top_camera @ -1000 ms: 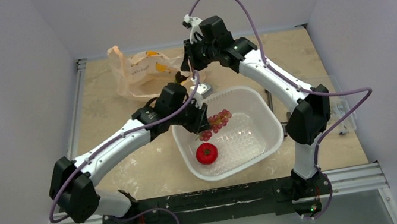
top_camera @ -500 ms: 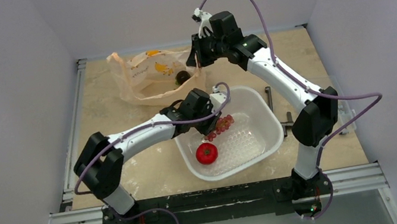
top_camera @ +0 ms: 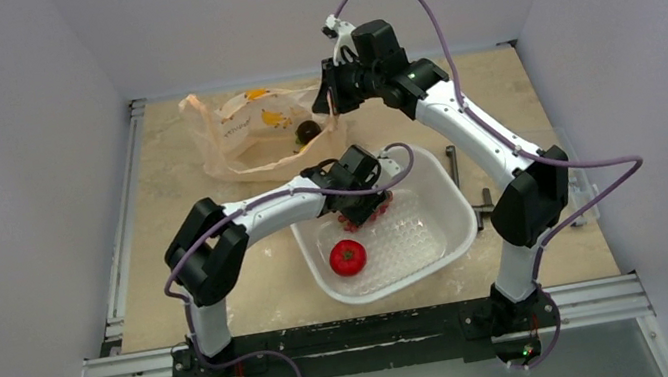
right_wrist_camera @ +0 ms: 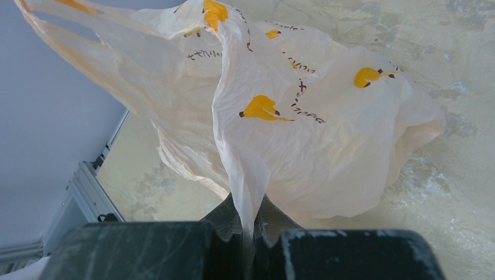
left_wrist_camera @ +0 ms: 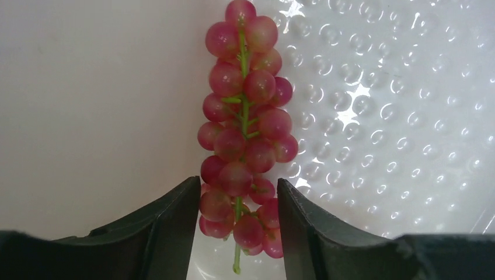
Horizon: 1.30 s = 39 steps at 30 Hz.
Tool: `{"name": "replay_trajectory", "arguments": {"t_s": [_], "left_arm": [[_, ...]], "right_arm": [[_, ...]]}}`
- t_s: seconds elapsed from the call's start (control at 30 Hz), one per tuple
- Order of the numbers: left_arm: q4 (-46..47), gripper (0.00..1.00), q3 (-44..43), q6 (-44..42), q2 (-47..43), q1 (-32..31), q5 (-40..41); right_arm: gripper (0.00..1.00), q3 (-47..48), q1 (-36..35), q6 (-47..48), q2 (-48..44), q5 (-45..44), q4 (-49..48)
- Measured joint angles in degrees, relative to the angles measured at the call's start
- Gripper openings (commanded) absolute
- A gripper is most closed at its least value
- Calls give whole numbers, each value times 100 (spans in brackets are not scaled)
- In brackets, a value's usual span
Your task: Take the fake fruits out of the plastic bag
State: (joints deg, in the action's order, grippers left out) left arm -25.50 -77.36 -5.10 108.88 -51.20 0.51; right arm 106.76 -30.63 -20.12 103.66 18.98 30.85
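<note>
1. My left gripper (left_wrist_camera: 239,195) straddles the stem end of the grapes (left_wrist_camera: 245,116), jaws touching both sides. I cannot tell whether they squeeze or merely flank it.
2. The bunch lies in the basin (left_wrist_camera: 379,116), its long axis pointing straight away from the gripper.
3. My right gripper (right_wrist_camera: 248,224) is clamped on the plastic bag (right_wrist_camera: 327,146) beyond the basin. A dark fruit (top_camera: 307,132) shows inside, nearer the right arm.

Top view looks down from behind the near edge over the whole table (top_camera: 256,297), taking in both close wrist views: left onto grapes (left_wrist_camera: 245,134) in basin (left_wrist_camera: 408,116), right facing bag (right_wrist_camera: 327,146).
</note>
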Motion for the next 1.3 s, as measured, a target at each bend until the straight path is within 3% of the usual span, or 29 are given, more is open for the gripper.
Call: {"name": "replay_trajectory", "arguments": {"t_s": [0.23, 0.53, 0.67, 0.77, 1.0, 1.3], "left_arm": [[-221, 63, 175, 11, -455, -59, 136], [-466, 70, 570, 310, -3639, -61, 828], [-614, 70, 564, 903, -4424, 120, 1325], [-839, 69, 439, 1285, -4428, 629, 1460], [-1025, 62, 109, 1816, -3460, 1631, 1488], [-490, 57, 61, 2669, -2328, 2732, 66]], "right_arm": [[0, -9, 0, 2, 0, -4, 4], [0, -57, 0, 33, -4, -42, 39], [0, -197, 0, 57, -4, -26, 39], [0, -208, 0, 59, 17, 11, 26], [0, 81, -68, 4, 326, 260, -98], [0, -160, -201, 354, 278, 330, -39]]}}
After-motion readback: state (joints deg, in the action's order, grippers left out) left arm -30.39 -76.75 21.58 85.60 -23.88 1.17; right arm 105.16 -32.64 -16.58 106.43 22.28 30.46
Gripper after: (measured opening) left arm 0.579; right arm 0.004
